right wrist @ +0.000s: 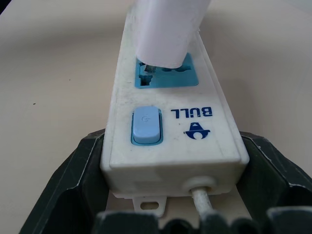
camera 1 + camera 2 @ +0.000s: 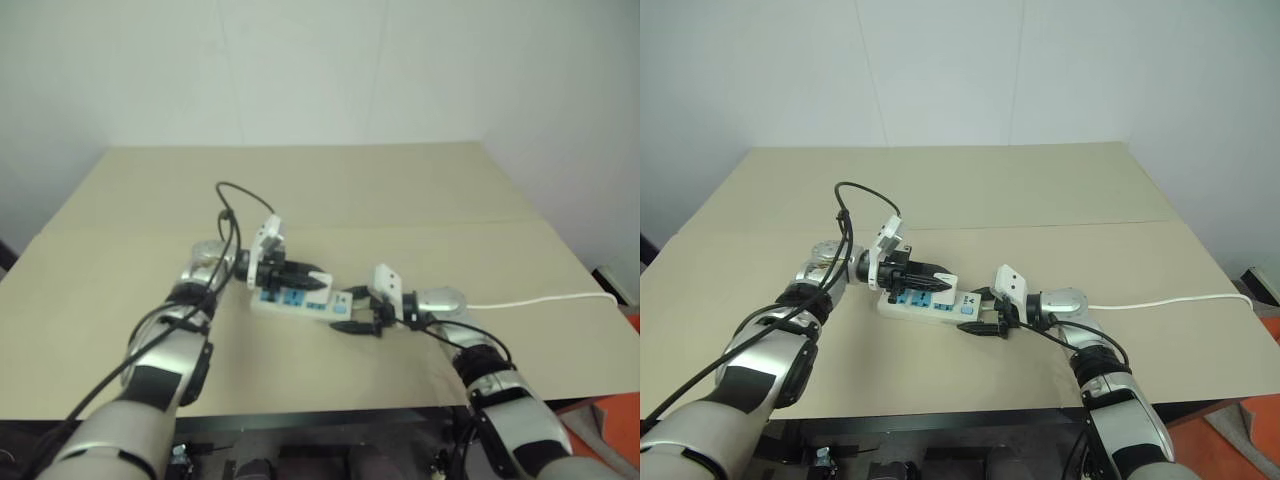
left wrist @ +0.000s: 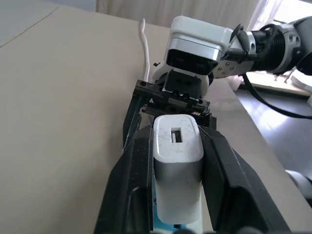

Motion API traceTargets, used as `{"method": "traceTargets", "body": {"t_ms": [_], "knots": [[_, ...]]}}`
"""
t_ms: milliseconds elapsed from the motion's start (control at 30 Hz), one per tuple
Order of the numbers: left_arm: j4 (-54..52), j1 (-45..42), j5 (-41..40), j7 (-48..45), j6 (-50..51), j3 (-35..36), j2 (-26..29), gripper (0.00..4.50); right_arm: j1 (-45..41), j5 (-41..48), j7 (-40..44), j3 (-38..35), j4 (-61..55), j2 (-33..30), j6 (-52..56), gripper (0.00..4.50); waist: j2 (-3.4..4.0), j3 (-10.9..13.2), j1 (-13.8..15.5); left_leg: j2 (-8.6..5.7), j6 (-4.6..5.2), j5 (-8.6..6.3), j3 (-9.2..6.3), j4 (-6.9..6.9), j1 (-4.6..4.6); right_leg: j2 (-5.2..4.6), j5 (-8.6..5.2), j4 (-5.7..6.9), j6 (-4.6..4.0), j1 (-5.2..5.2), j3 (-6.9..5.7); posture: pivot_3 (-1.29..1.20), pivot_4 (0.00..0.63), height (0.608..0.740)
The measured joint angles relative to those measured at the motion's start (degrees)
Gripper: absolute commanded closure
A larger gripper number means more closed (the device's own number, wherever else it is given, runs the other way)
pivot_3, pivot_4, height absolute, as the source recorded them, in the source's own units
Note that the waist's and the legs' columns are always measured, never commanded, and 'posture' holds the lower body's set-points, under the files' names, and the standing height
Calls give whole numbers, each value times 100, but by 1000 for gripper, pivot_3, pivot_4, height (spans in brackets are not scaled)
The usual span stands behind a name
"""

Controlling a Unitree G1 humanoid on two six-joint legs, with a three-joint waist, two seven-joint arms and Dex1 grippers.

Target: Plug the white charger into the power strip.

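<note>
While my left gripper (image 3: 178,161) squeezes the white charger (image 3: 178,170) between its two black fingers (image 3: 131,180), I see the block standing over the power strip (image 1: 170,126), its lower end right at the blue socket face (image 1: 168,78) next to the switch; prongs seem to meet the slots, though I cannot tell how deep they sit. From the head, that pinch sits just left of the frame's center, my left gripper pointing toward the right across the strip. My right gripper (image 2: 985,318) comes in from the lower right, fingers spread wide around the cable end of the strip, one black finger (image 1: 73,180) on each side of the white bar, close against its sides; I cannot tell if they press it. Right there in the wrist view: a pale blue rocker switch (image 1: 145,126), the blue BULL logo (image 1: 194,121) beside it, and the thin white cable (image 2: 1160,301) leaving the end and running off toward the bottom edge of the frame. All of it lies on the tan table (image 2: 400,190), strip slightly slanted, near the middle of the picture. A black wire (image 2: 228,205) loops above my left wrist.
</note>
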Motion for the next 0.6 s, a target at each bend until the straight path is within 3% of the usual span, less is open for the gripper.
{"method": "traceTargets", "body": {"t_ms": [600], "knots": [[-21,193,-213,-3,-114,-7,-8,3501,23,-16,-16,4,-67,14,56,1078,0,0,-4,1,0,0,0,-3,4,1,0,1,1,2,1,0,150,740]]}}
